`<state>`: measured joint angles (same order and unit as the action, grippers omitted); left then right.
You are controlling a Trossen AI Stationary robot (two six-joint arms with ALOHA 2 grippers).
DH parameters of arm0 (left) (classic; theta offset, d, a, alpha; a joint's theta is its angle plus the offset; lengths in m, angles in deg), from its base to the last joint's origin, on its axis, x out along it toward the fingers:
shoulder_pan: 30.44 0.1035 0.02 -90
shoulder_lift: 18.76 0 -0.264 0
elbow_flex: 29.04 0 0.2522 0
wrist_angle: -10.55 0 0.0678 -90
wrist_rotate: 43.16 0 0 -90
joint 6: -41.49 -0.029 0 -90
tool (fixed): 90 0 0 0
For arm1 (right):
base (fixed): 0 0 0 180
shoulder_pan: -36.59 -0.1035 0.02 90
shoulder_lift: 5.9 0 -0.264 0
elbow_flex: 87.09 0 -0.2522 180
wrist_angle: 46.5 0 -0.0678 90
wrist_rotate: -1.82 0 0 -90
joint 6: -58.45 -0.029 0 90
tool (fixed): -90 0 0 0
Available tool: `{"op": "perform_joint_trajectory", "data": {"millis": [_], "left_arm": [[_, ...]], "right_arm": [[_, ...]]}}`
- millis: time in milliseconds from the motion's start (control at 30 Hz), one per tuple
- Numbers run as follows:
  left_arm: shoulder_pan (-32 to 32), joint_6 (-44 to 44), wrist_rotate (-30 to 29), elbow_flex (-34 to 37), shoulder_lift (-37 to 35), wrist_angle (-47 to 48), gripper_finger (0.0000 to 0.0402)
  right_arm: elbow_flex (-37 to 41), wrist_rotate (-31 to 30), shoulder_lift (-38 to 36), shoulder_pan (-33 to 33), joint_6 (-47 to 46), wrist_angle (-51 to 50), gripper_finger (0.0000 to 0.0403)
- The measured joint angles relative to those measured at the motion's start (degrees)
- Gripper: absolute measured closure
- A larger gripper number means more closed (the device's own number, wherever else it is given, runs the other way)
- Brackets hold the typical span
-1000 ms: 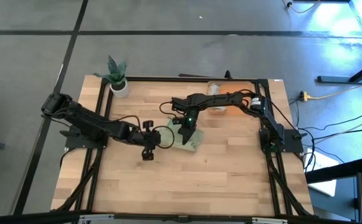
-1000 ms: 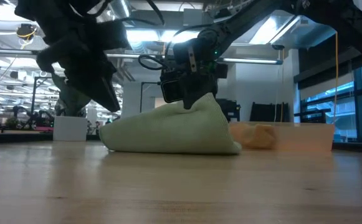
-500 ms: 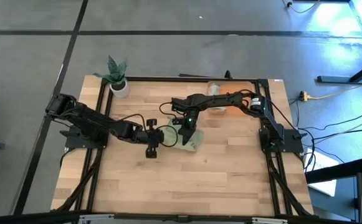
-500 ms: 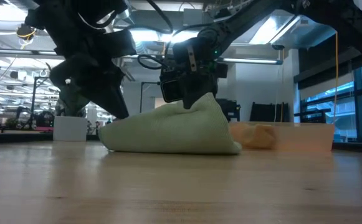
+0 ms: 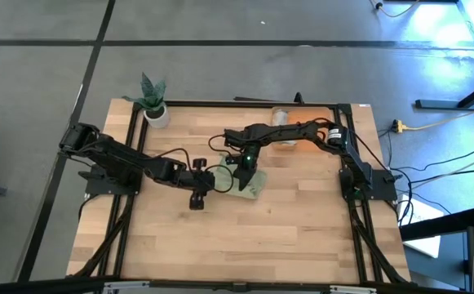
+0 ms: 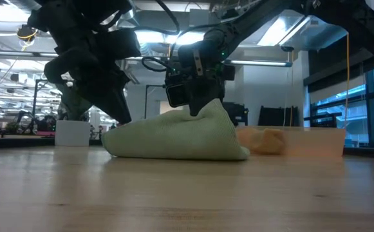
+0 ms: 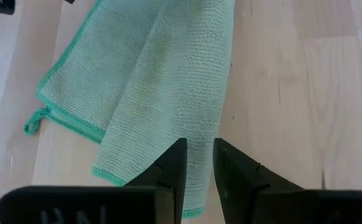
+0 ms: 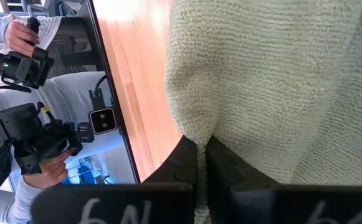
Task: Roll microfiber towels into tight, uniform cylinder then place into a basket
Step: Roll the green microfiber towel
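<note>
The light green towel (image 5: 250, 183) lies bunched on the table's middle, with one part pulled up into a peak (image 6: 207, 111). My right gripper (image 5: 243, 169) is shut on that peak. My left gripper (image 5: 210, 184) stands at the towel's left end (image 7: 168, 93), its fingers a narrow gap apart (image 7: 199, 155) over the towel's green-hemmed edge; I cannot tell whether they touch it. The orange basket (image 5: 300, 145) stands at the far right, partly under my right arm, and a pale bundle (image 5: 280, 117) shows at its left end. My right gripper pinches a raised fold of the green towel (image 8: 196, 127) between its two fingers, coming from above and pointing down. The fold stands up as a peak under the fingers (image 6: 196, 103). The rest of the towel rests on the table, slack.
A small white plant pot (image 5: 157, 114) stands at the table's far left corner. A black frame (image 5: 245, 104) runs around the table. People's hands (image 8: 19, 34) with devices show beyond the table. Bare wood (image 5: 245, 237) lies toward the near edge.
My left gripper has barely moved and is still at the green towel's left end. My right gripper and the towel's peak have stayed where they were.
</note>
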<state>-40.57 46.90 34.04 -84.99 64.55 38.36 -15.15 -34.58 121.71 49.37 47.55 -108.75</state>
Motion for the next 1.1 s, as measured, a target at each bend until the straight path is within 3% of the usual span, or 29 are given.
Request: {"op": "perform_joint_trajectory", "data": {"millis": [367, 667, 900, 1100], "left_arm": [[0.5, 1.7, -4.5, 0.0, 0.0, 0.5, 0.0333], [0.9, 4.0, 6.3, 0.0, 0.0, 0.5, 0.0335], [0.7, 4.7, 5.5, 0.0, 0.0, 0.5, 0.0368], [0.7, 4.8, 2.7, 0.0, 0.0, 0.4, 0.0351]], "right_arm": [[0.0, 0.0, 0.0, 0.0, -0.9, 0.7, 0.0391], [0.0, -0.1, 0.0, 0.0, -1.1, 1.1, 0.0391], [0.0, -0.1, 0.0, 0.0, -1.1, 1.1, 0.0391], [0.0, -0.1, 0.0, 0.0, -1.1, 1.1, 0.0391]]}}
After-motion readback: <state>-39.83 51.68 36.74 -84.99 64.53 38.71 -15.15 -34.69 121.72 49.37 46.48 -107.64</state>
